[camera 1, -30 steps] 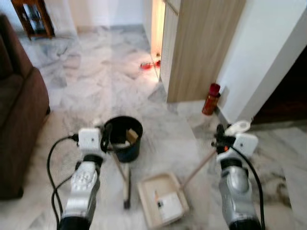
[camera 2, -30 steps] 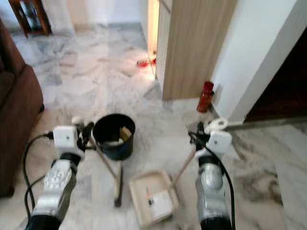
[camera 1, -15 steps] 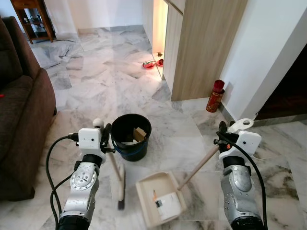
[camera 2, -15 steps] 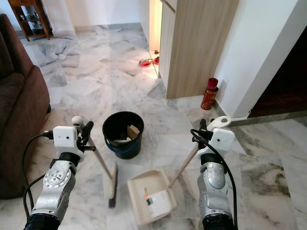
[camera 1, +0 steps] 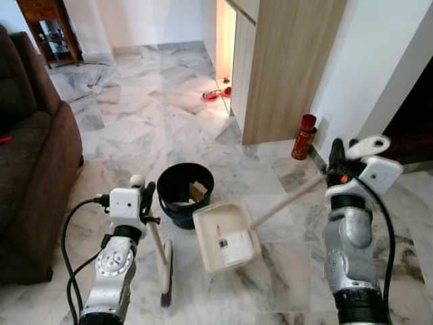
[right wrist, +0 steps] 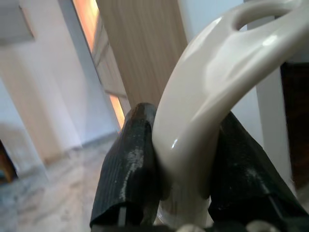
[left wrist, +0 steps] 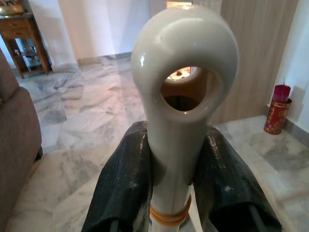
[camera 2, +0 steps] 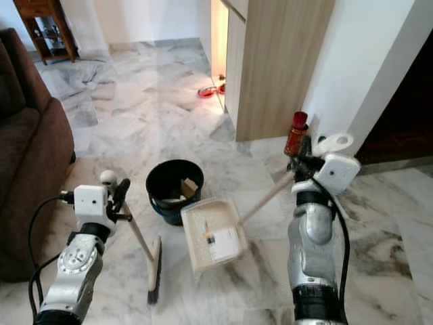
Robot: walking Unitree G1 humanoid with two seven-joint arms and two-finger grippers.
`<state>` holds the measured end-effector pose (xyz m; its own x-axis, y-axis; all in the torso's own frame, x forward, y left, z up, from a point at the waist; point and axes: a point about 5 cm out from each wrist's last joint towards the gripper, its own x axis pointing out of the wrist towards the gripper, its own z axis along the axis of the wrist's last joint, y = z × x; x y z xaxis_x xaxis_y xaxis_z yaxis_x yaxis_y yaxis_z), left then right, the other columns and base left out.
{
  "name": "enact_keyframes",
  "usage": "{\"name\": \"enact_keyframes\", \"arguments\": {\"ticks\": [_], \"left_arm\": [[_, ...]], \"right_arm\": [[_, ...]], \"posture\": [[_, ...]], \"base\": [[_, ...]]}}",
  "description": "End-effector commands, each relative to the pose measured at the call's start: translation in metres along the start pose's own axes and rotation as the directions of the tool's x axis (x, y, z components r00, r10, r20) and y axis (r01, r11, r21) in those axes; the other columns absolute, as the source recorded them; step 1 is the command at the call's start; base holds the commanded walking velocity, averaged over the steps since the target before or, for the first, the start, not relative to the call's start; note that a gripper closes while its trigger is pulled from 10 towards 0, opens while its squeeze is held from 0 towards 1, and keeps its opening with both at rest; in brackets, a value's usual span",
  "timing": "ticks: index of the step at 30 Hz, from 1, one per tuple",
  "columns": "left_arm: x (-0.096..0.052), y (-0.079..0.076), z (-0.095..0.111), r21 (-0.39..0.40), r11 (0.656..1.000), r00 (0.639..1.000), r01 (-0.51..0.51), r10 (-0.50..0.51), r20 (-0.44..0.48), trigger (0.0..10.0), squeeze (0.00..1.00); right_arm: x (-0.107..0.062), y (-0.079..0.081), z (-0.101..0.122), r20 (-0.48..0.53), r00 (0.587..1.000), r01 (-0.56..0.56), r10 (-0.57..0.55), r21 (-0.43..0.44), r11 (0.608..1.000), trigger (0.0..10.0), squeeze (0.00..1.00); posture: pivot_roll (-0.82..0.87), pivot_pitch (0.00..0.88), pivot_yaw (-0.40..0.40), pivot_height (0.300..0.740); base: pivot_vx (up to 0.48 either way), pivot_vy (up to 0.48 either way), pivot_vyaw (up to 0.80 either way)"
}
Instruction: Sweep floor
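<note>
The right gripper (camera 1: 336, 164) is clamping the looped top of the dustpan (camera 1: 226, 235) handle, holding the pan raised and tilted just beside the black bucket (camera 1: 185, 193); if the tilt is running ahead of the rim, the scraps are likely spilling back onto the marble floor (camera 1: 149, 115). The left gripper (camera 1: 145, 198) is clamping the broom (camera 1: 163, 261) handle, its head resting on the floor below and risking a knock against the bucket.
</note>
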<state>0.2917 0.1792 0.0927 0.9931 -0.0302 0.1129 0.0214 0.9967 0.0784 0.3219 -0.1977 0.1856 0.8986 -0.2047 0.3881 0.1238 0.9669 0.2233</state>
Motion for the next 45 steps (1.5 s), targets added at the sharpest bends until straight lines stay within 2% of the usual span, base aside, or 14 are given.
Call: {"name": "enact_keyframes", "arguments": {"ticks": [1, 3, 5, 10, 21, 36, 45], "left_arm": [[0.002, 0.001, 0.009, 0.013, 1.0, 0.999, 0.003, -0.004, 0.049, 10.0, 0.0], [0.002, 0.001, 0.009, 0.013, 1.0, 0.999, 0.003, -0.004, 0.049, 10.0, 0.0], [0.001, 0.001, 0.008, 0.014, 1.0, 0.999, 0.002, -0.003, 0.044, 10.0, 0.0], [0.0, 0.001, 0.006, 0.029, 1.0, 1.0, 0.001, -0.002, 0.028, 10.0, 0.0], [-0.016, 0.012, -0.003, 0.047, 0.999, 1.0, -0.027, 0.028, -0.012, 10.0, 0.0], [-0.035, 0.032, 0.011, 0.112, 0.986, 0.992, -0.126, 0.123, 0.032, 10.0, 0.0], [-0.043, 0.031, 0.013, 0.117, 0.985, 0.992, -0.125, 0.124, 0.019, 10.0, 0.0]], "right_arm": [[0.014, 0.012, 0.04, 0.159, 0.987, -0.037, 0.029, 0.044, 0.998, 10.0, 0.0], [0.014, 0.013, 0.042, 0.162, 0.986, -0.038, 0.03, 0.044, 0.998, 10.0, 0.0], [0.019, 0.019, 0.061, 0.212, 0.976, -0.057, 0.044, 0.057, 0.997, 10.0, 0.0], [0.021, 0.026, 0.071, 0.231, 0.971, -0.075, 0.055, 0.078, 0.994, 10.0, 0.0], [0.018, 0.029, 0.066, 0.183, 0.981, -0.083, 0.064, 0.097, 0.992, 10.0, 0.0], [0.016, 0.029, 0.062, 0.156, 0.986, -0.076, 0.059, 0.104, 0.992, 10.0, 0.0], [0.015, 0.028, 0.06, 0.152, 0.987, -0.069, 0.05, 0.124, 0.99, 10.0, 0.0]], "posture": [[-0.07, 0.0, 0.013, 0.74], [-0.07, 0.0, 0.012, 0.74], [-0.07, 0.007, 0.012, 0.74], [-0.07, 0.013, 0.012, 0.74], [-0.05, 0.03, 0.009, 0.74], [-0.05, 0.033, 0.008, 0.74], [-0.04, 0.023, 0.009, 0.74]], "base": [[0.0, 0.0, 0.0], [0.0, 0.0, 0.0], [0.0, 0.0, 0.0], [0.0, 0.0, 0.0], [0.14, 0.0, 0.0], [0.33, 0.0, 0.0], [0.334, 0.0, 0.0]]}}
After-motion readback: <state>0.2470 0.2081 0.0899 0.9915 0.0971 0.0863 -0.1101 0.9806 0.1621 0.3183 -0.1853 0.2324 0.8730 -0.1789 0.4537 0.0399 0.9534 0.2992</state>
